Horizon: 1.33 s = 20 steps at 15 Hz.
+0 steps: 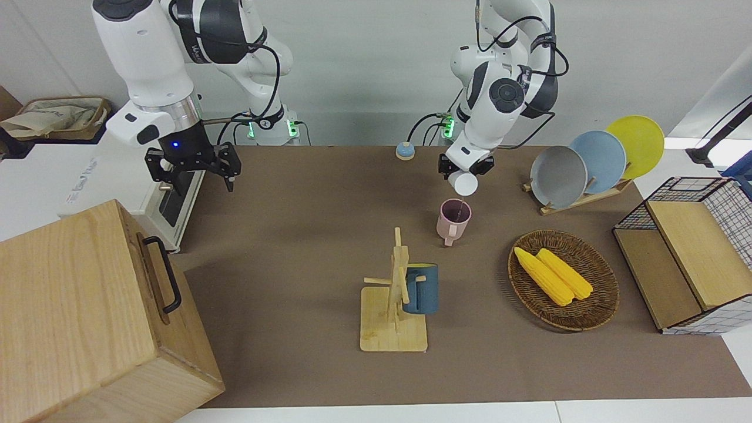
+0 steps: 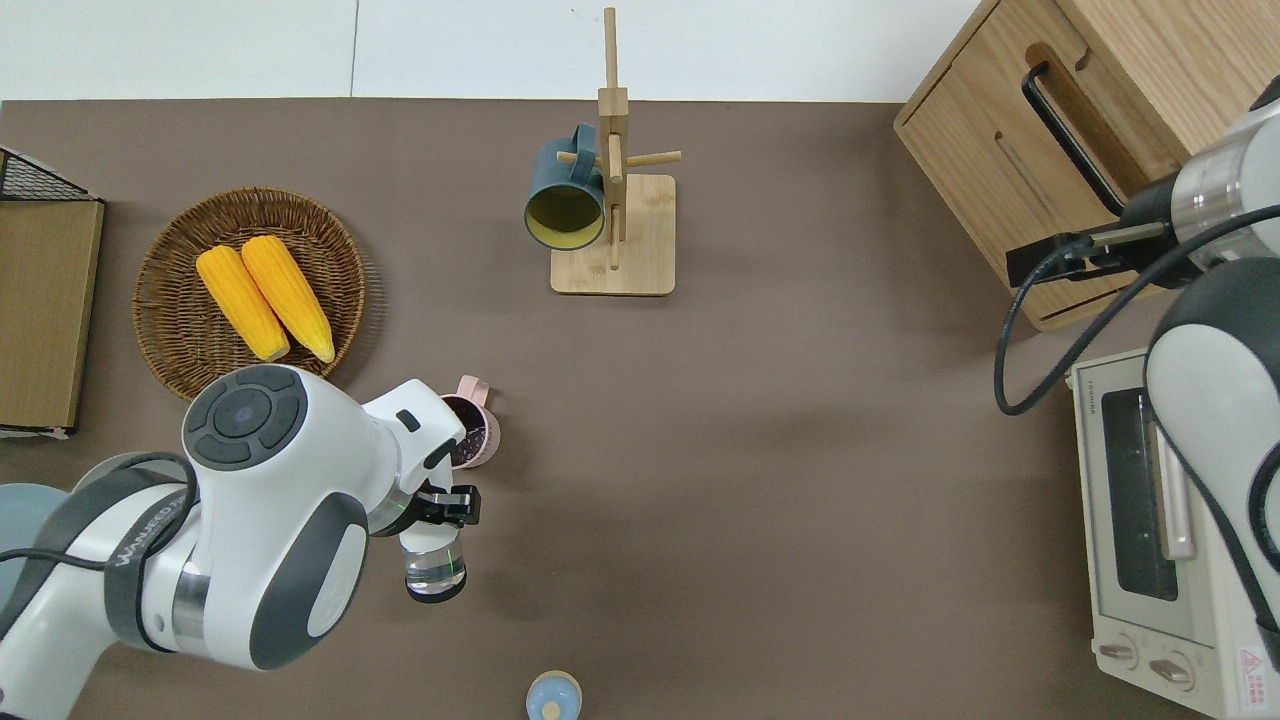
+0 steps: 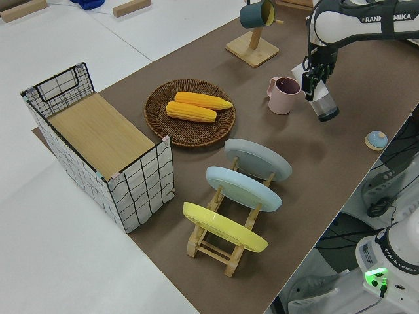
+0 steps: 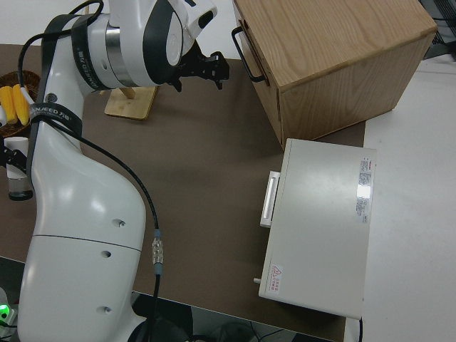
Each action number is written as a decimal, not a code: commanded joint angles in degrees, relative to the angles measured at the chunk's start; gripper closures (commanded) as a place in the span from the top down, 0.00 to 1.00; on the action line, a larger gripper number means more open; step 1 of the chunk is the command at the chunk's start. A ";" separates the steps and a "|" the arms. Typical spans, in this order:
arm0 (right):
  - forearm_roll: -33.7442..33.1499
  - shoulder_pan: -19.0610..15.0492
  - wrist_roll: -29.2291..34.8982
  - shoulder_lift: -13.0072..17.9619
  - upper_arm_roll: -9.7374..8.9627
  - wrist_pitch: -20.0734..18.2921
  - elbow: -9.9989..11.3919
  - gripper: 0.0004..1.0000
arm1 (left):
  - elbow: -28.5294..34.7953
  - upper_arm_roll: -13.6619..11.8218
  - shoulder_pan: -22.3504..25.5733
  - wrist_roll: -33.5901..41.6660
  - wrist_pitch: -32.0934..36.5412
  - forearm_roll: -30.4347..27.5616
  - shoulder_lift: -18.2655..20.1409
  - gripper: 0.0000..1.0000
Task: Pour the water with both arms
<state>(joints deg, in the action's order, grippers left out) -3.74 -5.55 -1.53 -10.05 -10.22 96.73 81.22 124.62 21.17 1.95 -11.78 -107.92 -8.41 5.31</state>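
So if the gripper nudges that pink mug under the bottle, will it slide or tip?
The pink mug stands upright on the brown mat, so it probably slides. It looks small, likely light, so a high push might tip it. Its handle could make it pivot.

L end effector (image 2: 448, 503) tips bottle (image 2: 432, 566).
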 commanded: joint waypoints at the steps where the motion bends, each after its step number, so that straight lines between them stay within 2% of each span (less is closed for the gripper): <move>1: 0.66 -0.95 -1.02 0.91 -0.68 0.39 0.78 0.99 | -0.87 0.10 0.08 -1.41 2.54 0.94 2.77 0.15; 4: 0.66 -0.95 -1.02 0.91 -0.68 0.39 0.78 0.99 | 0.62 0.10 0.08 -1.67 1.93 0.94 4.53 0.14; 8: 0.66 -0.95 -1.02 0.91 -0.68 0.39 0.78 0.99 | 4.48 0.10 -0.10 -1.58 -2.37 0.94 7.69 0.14; 11: 0.66 -0.95 -1.02 0.91 -0.68 0.39 0.78 0.99 | 10.01 0.36 -0.71 -1.67 -9.74 0.85 11.46 0.13; 13: 0.66 -0.95 -1.02 0.91 -0.68 0.39 0.78 0.99 | 14.40 0.97 -0.89 -1.67 -17.72 0.85 13.31 0.13; 15: 0.66 -0.95 -1.02 0.91 -0.68 0.39 0.78 0.99 | 17.31 2.03 -1.50 -2.02 -24.24 0.67 13.76 0.13; 16: 0.66 -0.95 -1.02 0.91 -0.68 0.39 0.78 0.99 | 17.58 2.12 -1.59 -2.54 -25.40 0.59 13.76 0.14; 20: 0.66 -0.95 -1.02 0.91 -0.68 0.39 0.78 0.99 | 17.59 2.12 -1.24 -2.64 -25.41 0.59 13.67 0.14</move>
<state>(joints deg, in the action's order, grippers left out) -3.74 -5.55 -1.53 -10.05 -10.22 96.73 81.22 141.02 23.68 0.99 -13.38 -132.32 -8.27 16.16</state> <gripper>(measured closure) 0.004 0.366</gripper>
